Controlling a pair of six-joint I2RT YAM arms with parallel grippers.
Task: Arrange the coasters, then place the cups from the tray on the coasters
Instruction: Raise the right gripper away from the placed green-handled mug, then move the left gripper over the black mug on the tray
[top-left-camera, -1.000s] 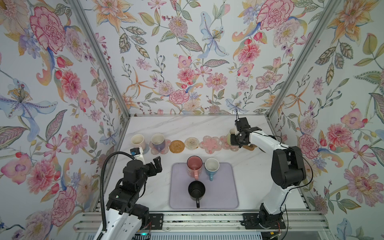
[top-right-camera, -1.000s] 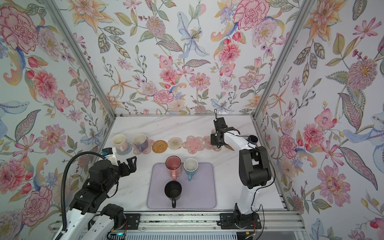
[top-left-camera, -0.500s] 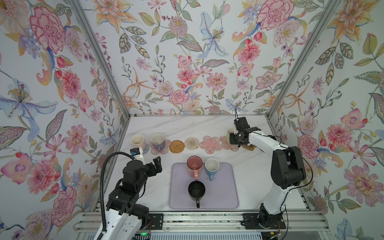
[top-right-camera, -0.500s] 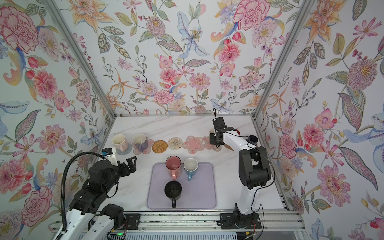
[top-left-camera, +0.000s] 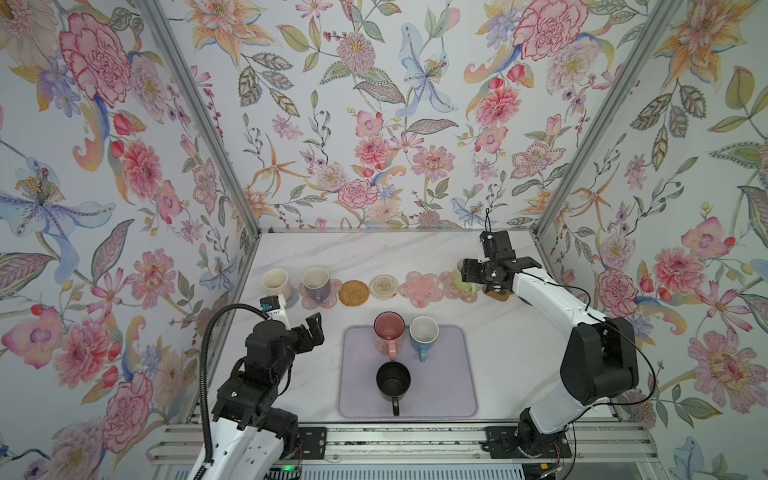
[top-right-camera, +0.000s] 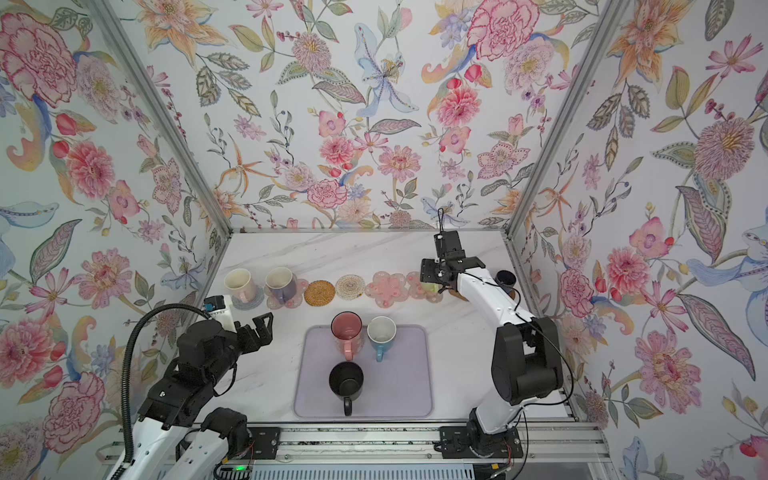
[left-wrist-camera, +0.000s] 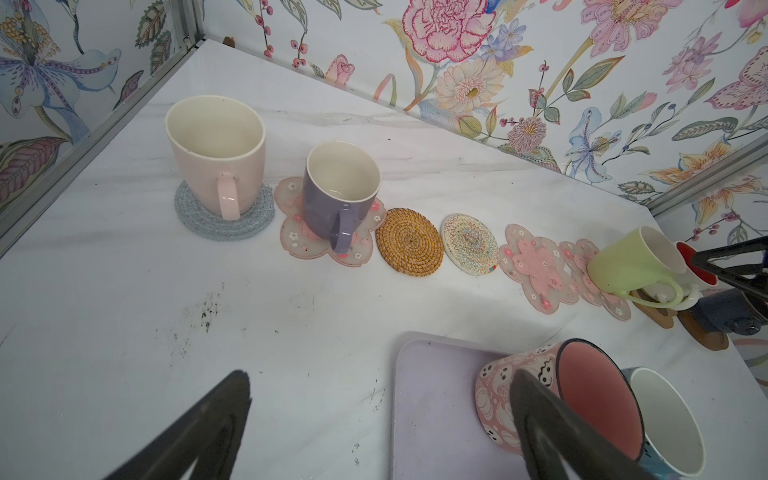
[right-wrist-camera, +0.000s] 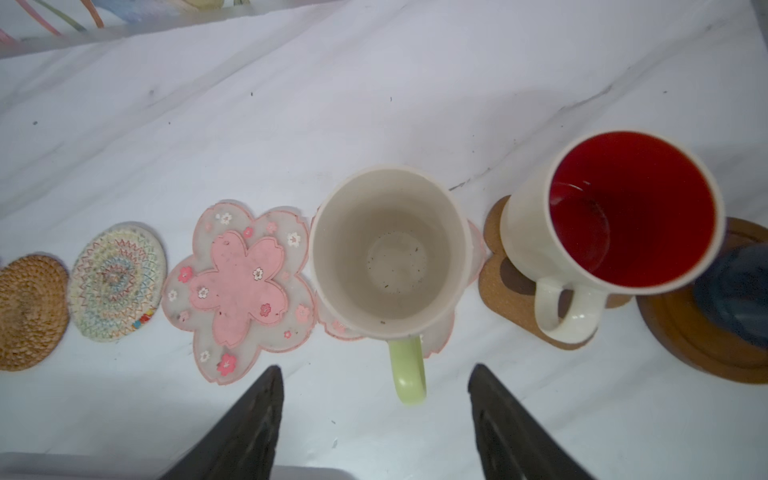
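Flanking the handle (right-wrist-camera: 409, 374) of the light green mug (right-wrist-camera: 390, 249), jaws apart and empty, the right gripper (right-wrist-camera: 374, 370) may snag it on retreat, tipping the mug.

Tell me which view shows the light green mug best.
Right wrist: the light green mug fills the centre, with rim, inside and handle clear. Left wrist shows its side, small. In both top views the right gripper hides most of it.

White marble tabletop (top-left-camera: 374, 257), floral wallpaper walls (top-left-camera: 374, 124), grey metal corner posts (top-left-camera: 208, 124), front mounting rail (top-left-camera: 415, 436)
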